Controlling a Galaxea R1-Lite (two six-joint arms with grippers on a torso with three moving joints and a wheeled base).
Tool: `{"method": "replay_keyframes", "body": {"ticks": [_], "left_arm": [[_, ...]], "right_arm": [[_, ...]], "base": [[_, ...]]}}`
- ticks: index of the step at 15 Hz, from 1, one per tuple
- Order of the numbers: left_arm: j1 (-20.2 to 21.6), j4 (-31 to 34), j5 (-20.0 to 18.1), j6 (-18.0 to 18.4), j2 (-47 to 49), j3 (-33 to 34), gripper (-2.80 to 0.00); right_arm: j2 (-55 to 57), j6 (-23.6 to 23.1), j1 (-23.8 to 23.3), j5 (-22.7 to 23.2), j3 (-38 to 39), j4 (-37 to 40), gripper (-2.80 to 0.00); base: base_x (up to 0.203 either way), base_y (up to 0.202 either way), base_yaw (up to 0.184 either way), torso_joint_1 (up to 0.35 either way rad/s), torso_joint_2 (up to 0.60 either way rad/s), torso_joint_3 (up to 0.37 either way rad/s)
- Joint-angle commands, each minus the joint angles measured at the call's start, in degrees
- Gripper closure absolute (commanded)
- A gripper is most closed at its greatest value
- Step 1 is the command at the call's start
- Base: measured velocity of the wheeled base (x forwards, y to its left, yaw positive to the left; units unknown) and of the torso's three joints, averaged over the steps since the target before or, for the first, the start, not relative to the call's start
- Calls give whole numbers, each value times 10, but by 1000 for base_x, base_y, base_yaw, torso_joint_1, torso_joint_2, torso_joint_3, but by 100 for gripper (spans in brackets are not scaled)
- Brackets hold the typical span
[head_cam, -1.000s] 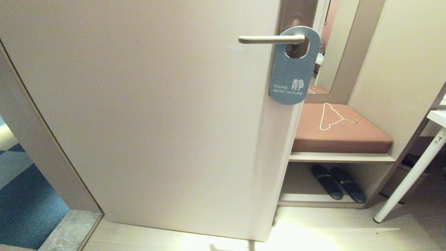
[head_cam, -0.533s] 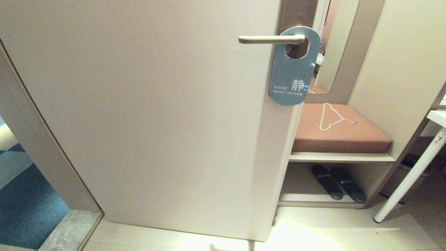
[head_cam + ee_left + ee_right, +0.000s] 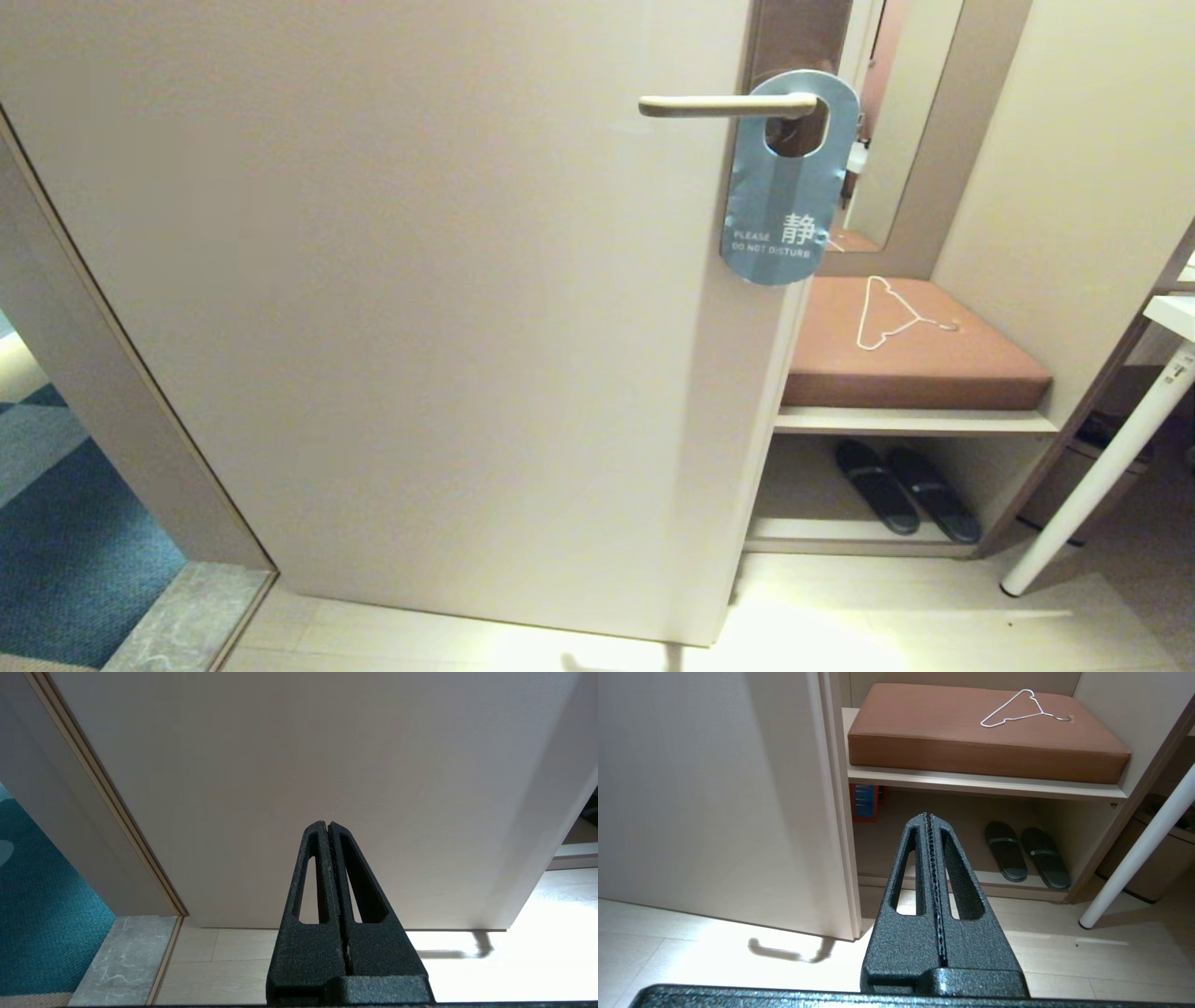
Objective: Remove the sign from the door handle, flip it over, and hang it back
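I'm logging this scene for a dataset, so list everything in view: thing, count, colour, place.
sign: 1, blue-grey, hanging on the door handle
door handle: 1, beige metal, upper door
door: 1, cream, centre
cushion: 1, brown, on the bench shelf
hanger: 1, white wire, on the cushion
slippers: 2, dark, under the shelf
table leg: 1, white, far right
carpet: 1, blue, past the door frame
left gripper: 1, black, shut, low before the door
right gripper: 1, black, shut, low before the shelf

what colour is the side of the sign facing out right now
Blue-grey with white lettering; the sign shows best in the head view.
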Motion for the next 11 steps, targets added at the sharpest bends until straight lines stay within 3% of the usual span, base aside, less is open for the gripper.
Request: {"method": "replay_keyframes", "body": {"ticks": [1, 11], "left_arm": [[0, 0, 0, 0, 1, 0, 0], [0, 0, 0, 0, 1, 0, 0]], "right_arm": [[0, -1, 0, 0, 0, 0, 0], [0, 34, 0, -11, 0, 0, 0]], "base": [[0, 0, 0, 0, 0, 0], [0, 0, 0, 0, 0, 0]]}}
